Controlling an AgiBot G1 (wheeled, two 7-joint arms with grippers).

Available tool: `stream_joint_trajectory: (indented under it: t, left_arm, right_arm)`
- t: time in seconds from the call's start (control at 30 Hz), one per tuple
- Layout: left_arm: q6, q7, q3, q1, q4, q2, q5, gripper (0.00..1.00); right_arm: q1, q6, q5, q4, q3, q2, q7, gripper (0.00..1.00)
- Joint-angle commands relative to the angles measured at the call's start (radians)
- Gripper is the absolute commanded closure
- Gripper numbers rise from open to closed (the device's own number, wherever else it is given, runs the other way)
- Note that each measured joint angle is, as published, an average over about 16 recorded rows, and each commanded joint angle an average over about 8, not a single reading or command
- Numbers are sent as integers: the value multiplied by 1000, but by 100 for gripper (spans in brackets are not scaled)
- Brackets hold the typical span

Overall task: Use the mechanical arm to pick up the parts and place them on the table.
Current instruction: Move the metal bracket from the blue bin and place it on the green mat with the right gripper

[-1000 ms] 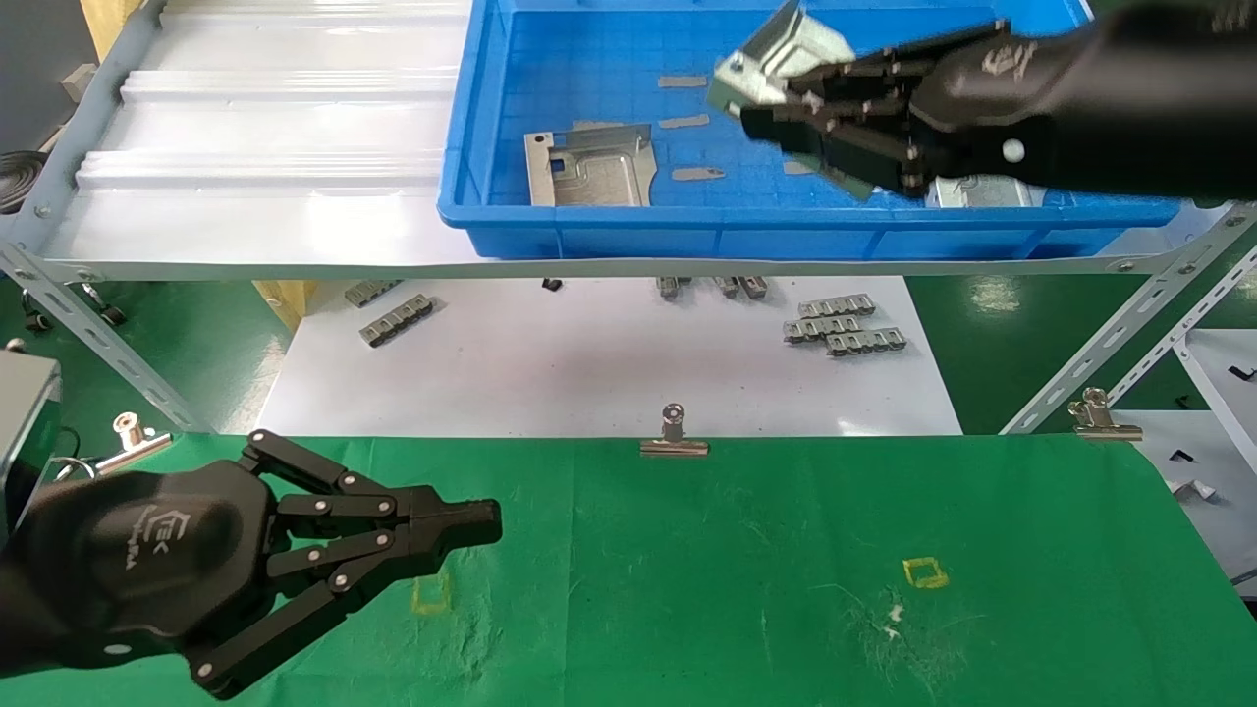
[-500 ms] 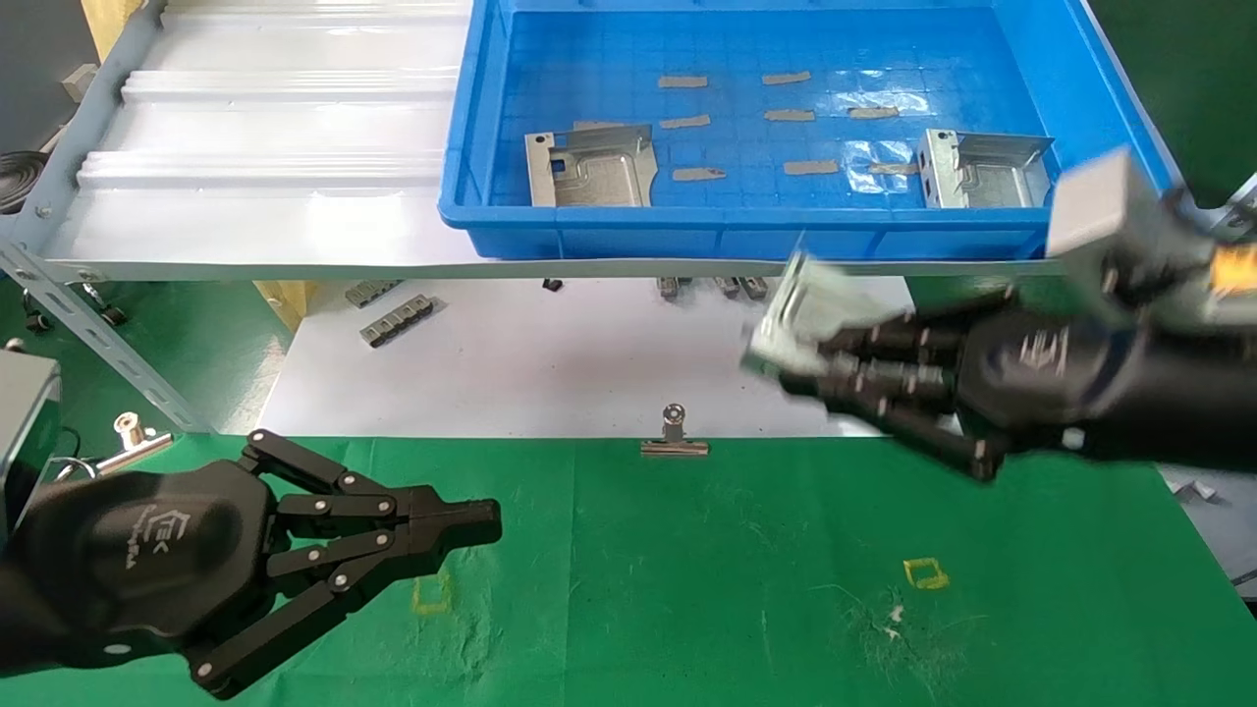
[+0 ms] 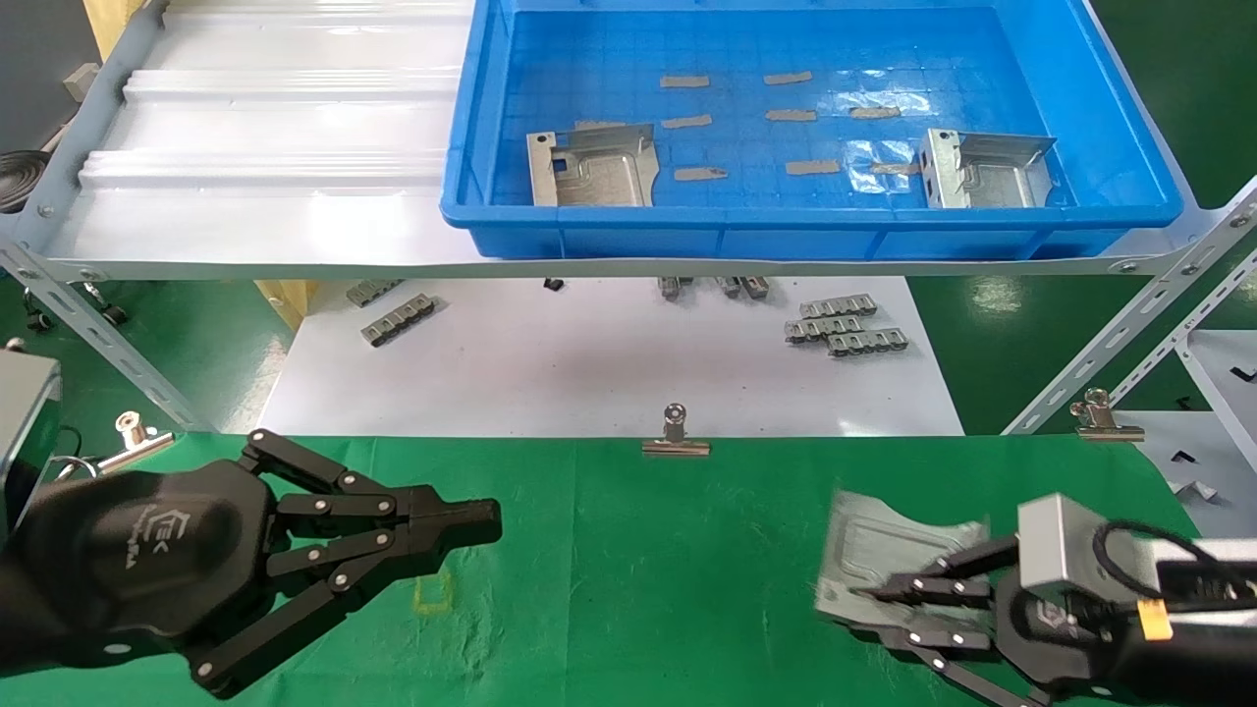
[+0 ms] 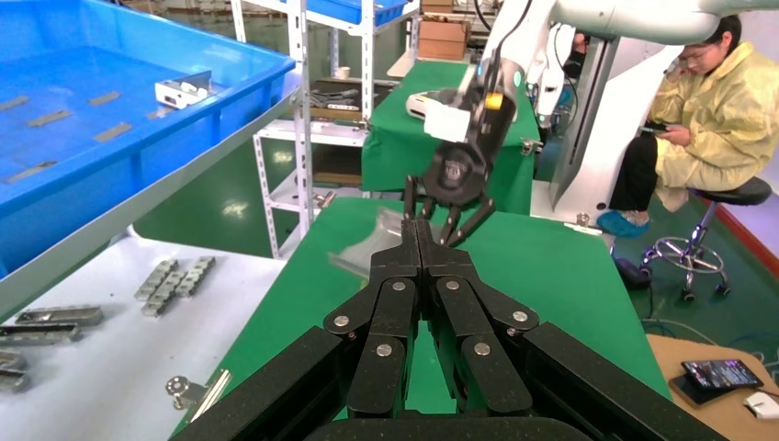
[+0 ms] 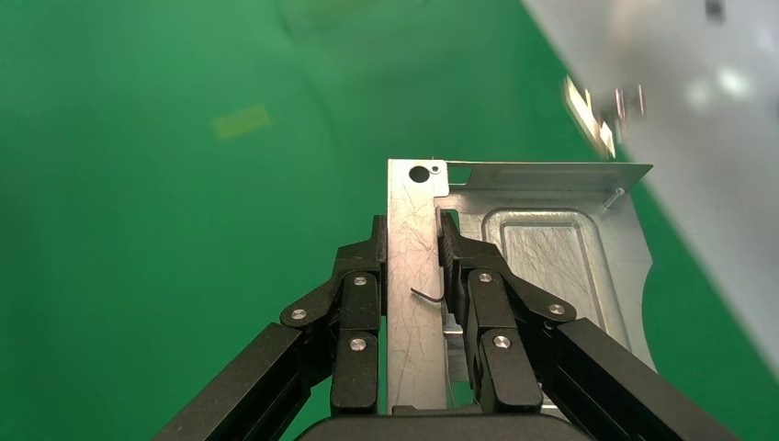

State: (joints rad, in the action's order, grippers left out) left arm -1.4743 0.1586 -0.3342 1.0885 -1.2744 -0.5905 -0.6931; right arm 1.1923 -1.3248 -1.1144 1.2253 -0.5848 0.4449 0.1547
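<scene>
**Bracket low over the cloth, release pending**

The right gripper (image 3: 864, 592) is pinching one bracket (image 3: 889, 560) across its flat side strip, low over the green table (image 3: 687, 589) at its right end; whether the part is touching the cloth cannot be told. The left gripper (image 3: 471, 520) is hanging over the table's left end, fingers pressed together on nothing.

Two more brackets (image 3: 592, 169) (image 3: 985, 170) are lying in the blue tray (image 3: 462, 147) on the shelf.

Risks, as judged:
- The grip is across the side strip only, so the part may be swivelling between the pads.
- Opening above the cloth could let it tip or slide.
- A sheet edge could snag a wrinkle.

Markings: a "TEK" logo is showing on the left gripper's body; nothing else is readable.
</scene>
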Motion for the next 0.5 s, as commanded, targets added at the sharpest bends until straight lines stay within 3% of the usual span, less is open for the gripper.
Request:
stream_joint_trajectory:
  t: [0.03,0.3,0.5]
  left_arm:
    - [0,0,0,0,0,0,0,100]
    - [0,0,0,0,0,0,0,100]
    - [0,0,0,0,0,0,0,100]
  right_arm:
    - [-34,1,-11,-34,-7,-8,-49,100]
    - [-89,55,-61,-222,-14,50,-304,100]
    - [-93,108,-48,-323,6,109,-412,100]
